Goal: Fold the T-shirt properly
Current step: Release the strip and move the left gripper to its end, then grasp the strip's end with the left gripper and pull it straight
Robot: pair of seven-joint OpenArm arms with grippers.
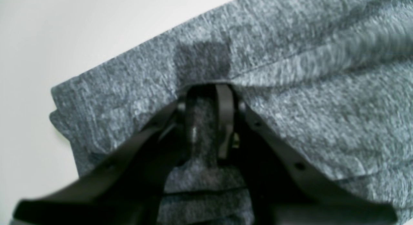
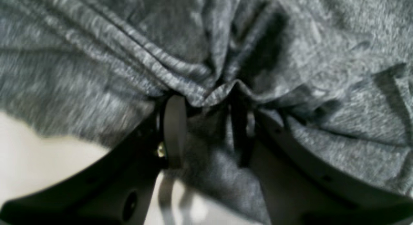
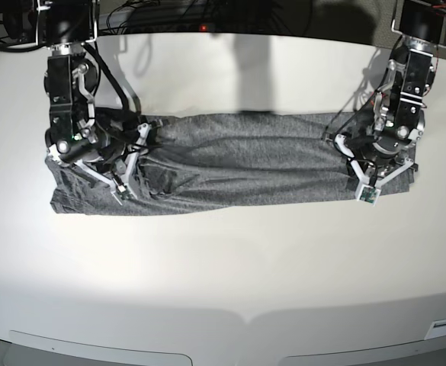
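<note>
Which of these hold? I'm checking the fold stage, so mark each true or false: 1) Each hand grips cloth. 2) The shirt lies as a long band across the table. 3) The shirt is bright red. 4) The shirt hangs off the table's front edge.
1) True: the left hand and right hand each pinch the shirt.
2) True: it stretches across the table between the two arms.
3) False: it is heather grey.
4) False: it lies toward the back, with bare table in front.
</note>
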